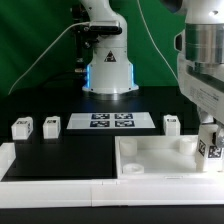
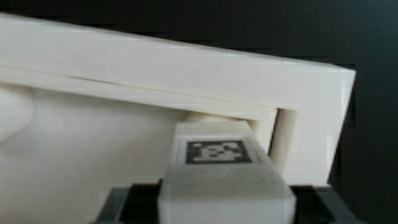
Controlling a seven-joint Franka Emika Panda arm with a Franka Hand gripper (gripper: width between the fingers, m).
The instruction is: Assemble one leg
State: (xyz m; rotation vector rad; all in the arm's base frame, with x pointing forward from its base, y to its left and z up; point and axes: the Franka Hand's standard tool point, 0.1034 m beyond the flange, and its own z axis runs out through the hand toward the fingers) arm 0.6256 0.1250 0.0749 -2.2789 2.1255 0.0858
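My gripper (image 1: pixel 209 138) is shut on a leg (image 1: pixel 211 148), a small white block with a black-and-white tag. It holds the leg upright at the exterior view's right, over the right corner of the large flat white square part (image 1: pixel 160 157). In the wrist view the leg (image 2: pixel 219 160) sits between my two dark fingers (image 2: pixel 135 203), tag facing the camera. Its far end reaches into the part's raised corner (image 2: pixel 267 95), and I cannot tell whether it touches. Three more legs lie on the table: two at the left (image 1: pixel 22 127) (image 1: pixel 52 124) and one behind the part (image 1: pixel 171 123).
The marker board (image 1: pixel 110 122) lies at the middle back, in front of the robot base (image 1: pixel 107 70). A white raised border (image 1: pixel 12 160) runs along the table's left and front edges.
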